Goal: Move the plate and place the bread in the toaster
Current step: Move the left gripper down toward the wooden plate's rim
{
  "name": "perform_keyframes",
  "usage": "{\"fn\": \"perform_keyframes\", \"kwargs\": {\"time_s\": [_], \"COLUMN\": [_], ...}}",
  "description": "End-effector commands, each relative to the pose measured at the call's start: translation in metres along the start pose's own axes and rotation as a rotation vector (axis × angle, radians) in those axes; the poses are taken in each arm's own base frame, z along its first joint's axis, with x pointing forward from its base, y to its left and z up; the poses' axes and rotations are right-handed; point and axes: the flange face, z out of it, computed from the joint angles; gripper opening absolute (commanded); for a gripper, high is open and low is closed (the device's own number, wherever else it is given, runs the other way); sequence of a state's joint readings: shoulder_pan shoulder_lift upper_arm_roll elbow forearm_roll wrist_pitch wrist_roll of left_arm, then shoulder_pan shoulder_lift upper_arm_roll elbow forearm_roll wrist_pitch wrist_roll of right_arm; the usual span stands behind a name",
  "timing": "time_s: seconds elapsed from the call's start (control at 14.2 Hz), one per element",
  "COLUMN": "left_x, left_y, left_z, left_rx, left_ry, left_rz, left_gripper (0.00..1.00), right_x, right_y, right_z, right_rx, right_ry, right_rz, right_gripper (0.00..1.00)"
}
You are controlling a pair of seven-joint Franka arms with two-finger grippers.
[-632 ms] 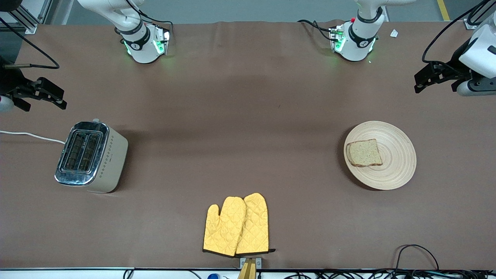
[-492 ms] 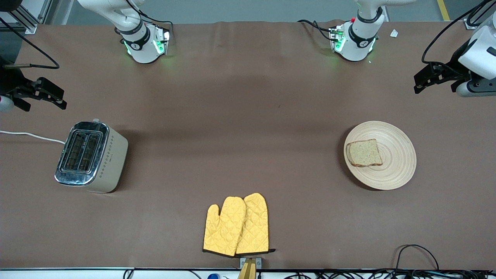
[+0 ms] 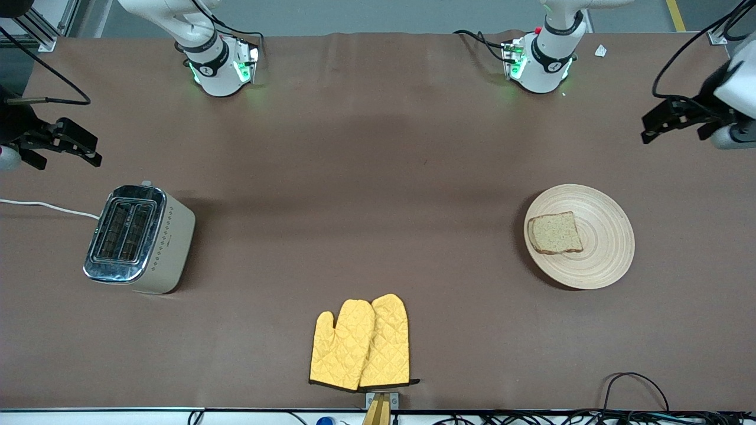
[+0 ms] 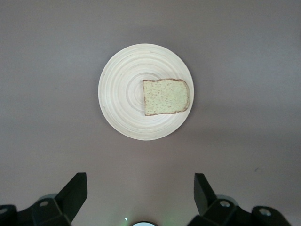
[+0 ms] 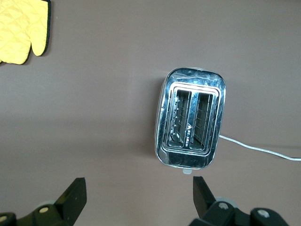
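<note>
Up at the left arm's end of the surface, the left gripper [image 3: 655,127] hangs in the air with its jaws spread wide and nothing between them. In its wrist view the two dark fingers [image 4: 75,190] stand well apart, framing bare brown surface, with the plate [image 4: 122,89] lying in the middle of the view. That arm's wrist is level, the jaws pointing straight down at the surface.

Over at the right arm's end, the right gripper [image 3: 77,147] is posed much the same: jaws wide open, empty, touching nothing. It hovers over the surface close to the toaster [image 3: 142,239], and its wrist camera looks straight down into the two slots.

On the surface, the round pale-wood plate [image 3: 602,236] sits toward the left arm's end. The bread [image 3: 555,234] lies flat on it, off-centre toward the middle of the surface. The toaster stands upright toward the right arm's end, chrome top up, both slots empty, with its white cord [image 3: 47,206] trailing off the edge of the surface. Between the two, nearer to the front camera, a pair of yellow quilted oven mitts [image 3: 360,345] lies flat, one overlapping the other.
</note>
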State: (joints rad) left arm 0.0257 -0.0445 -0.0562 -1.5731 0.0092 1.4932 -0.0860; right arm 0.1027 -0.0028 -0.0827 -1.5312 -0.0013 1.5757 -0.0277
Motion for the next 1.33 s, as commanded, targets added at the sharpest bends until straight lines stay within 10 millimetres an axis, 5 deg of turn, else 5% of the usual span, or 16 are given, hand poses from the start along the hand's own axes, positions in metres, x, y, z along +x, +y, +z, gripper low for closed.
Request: {"fn": "perform_keyframes", "kwargs": {"time_s": [0.0,0.14,0.49,0.7,0.98,1.26], "left_x": [0.028,0.047,0.074,0.085,0.087,0.086], "left_y": [-0.071,-0.123,-0.206,-0.25,-0.285,-0.298], "left_z": [0.033,0.071,0.172,0.24,0.326,0.41], "left_rx": [-0.129,-0.218,-0.405,-0.496,-0.643,-0.792], "left_ry": [-0.042,-0.052,-0.108,-0.07,-0.029,0.032], "left_rz": [-0.045,-0.04,-0.155,-0.054,0.017,0.062], "left_gripper": [1.0,1.0,1.0,1.0,1.0,1.0], "right_x": [-0.003,-0.002,-0.002,-0.002,-0.002,-0.002], "right_y": [-0.001,-0.001,-0.001,-0.001,-0.001,-0.001], "right_z": [-0.001,-0.002,0.0,0.0,0.0,0.0], "right_rx": [-0.01,-0.01,-0.01,-0.01,-0.01,-0.01], "right_ry": [0.003,0.005,0.002,0.001,0.001,0.001], "right_rz": [0.0,0.0,0.0,0.0,0.0,0.0], "right_gripper": [1.0,1.0,1.0,1.0,1.0,1.0]}}
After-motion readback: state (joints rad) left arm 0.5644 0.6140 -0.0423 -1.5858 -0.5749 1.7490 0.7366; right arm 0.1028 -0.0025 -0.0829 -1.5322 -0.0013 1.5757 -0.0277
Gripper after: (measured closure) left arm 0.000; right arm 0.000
